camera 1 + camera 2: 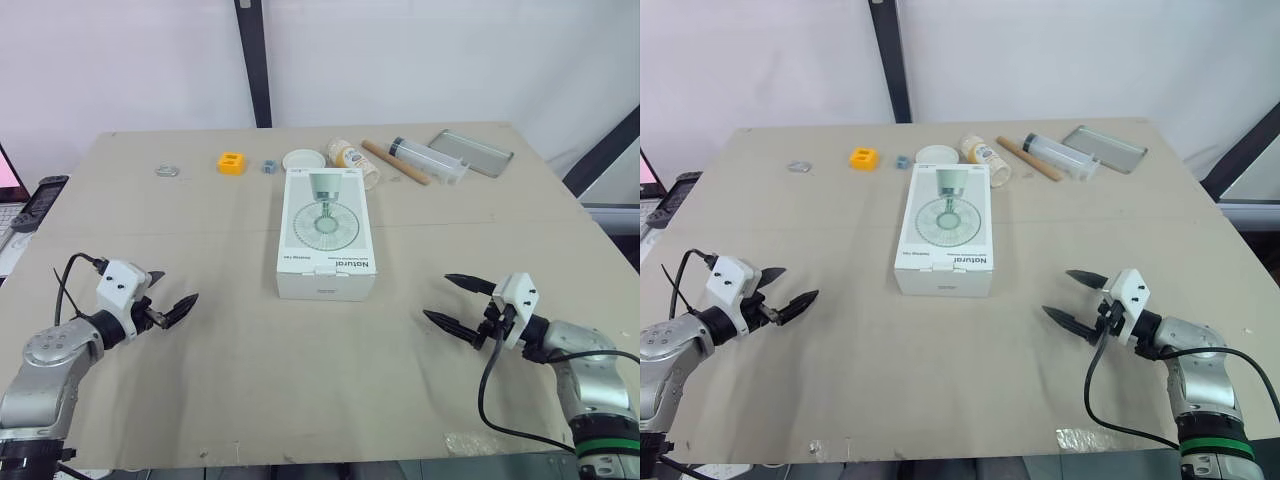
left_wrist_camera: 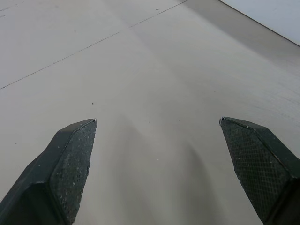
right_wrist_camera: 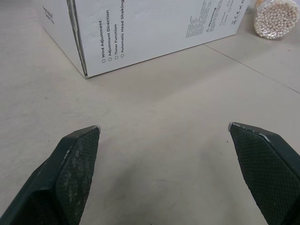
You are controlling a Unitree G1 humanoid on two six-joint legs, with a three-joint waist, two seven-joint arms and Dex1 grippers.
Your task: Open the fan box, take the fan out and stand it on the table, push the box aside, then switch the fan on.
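White fan box lay shut on the bench; your left hand at eight o'clock and right hand at four were spread, empty.

Fan box: showing white, carrying a pale grey-green fan print and black lettering. Table: showing plain beige. Block: showing orange. Tray: showing silver. Left gripper pads: showing black cross-hatching.

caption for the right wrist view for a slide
Right gripper, jaws open, low over the table, facing a corner of the fan box.
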